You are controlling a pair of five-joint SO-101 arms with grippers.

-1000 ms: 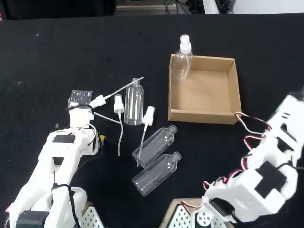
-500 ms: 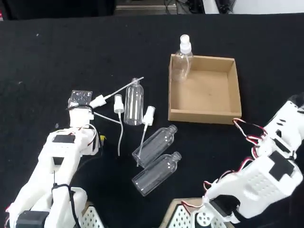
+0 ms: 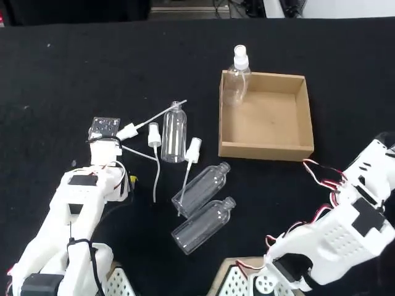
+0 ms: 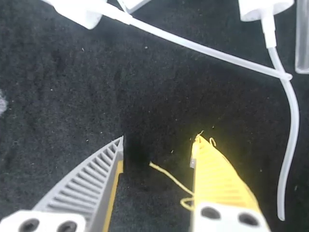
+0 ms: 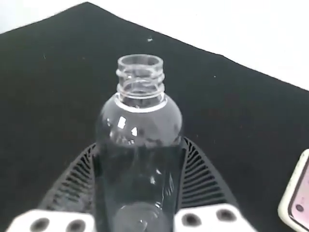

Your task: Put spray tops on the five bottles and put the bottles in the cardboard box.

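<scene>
The right gripper (image 5: 140, 145) pinches an open bottle (image 5: 140, 108), the left gripper (image 4: 157, 142) is spread wide over the bench (image 4: 58, 87) by loose spray tops (image 4: 82, 10), and one capped bottle (image 3: 236, 80) stands in the cardboard box (image 3: 264, 150).

Between my left tool's (image 4: 157, 154) spread jaws lies bare table (image 4: 58, 87). Just ahead two thin tubes (image 4: 207, 48) cross, trailing from loose spray tops (image 3: 153, 137). Past them one bottle (image 3: 174, 132) lies flat, and two more (image 3: 200, 188) lie side by side nearer the box (image 3: 265, 151), leaving a narrow lane before its near wall. Inside, a capped bottle (image 3: 237, 77) stands in the far left corner; the rest of the floor is free.
</scene>
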